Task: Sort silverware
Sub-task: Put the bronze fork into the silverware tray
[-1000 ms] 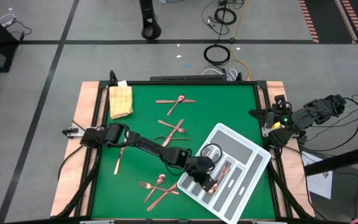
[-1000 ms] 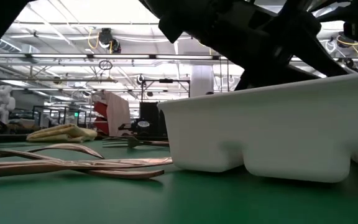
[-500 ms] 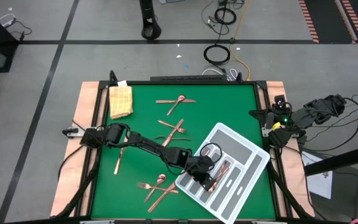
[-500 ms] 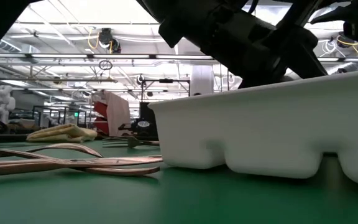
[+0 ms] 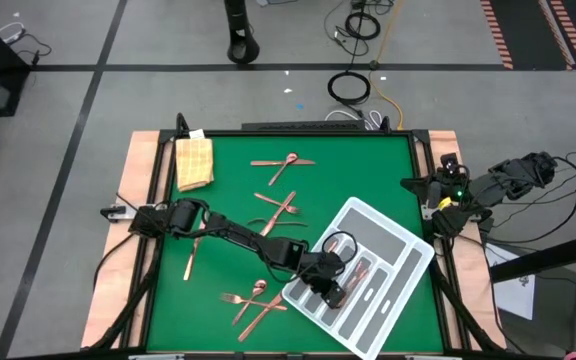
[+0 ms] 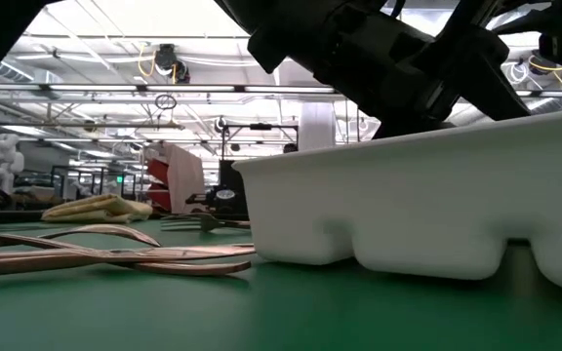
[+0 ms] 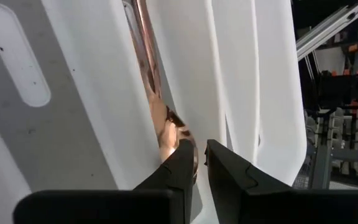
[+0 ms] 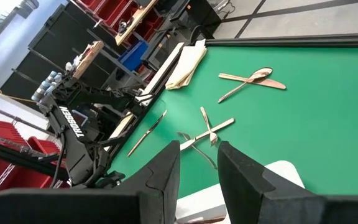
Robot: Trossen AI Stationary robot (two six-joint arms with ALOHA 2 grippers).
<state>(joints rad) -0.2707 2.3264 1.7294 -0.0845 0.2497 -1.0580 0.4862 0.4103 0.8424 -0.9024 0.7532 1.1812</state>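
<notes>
We read only one marking, the white lettering "TROSSEN" running along the dark link of the left arm (image 8: 74,127) as seen in the right wrist view; no other text, number or sign is legible.

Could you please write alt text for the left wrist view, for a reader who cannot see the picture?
The left gripper, its dark jaws a little apart, hangs over a slot of the white-and-grey tray, right at a copper-coloured piece of silverware that lies along the slot. It is not clear whether the jaws touch the piece. Beyond the tray's edge, dark shelving shows.
</notes>
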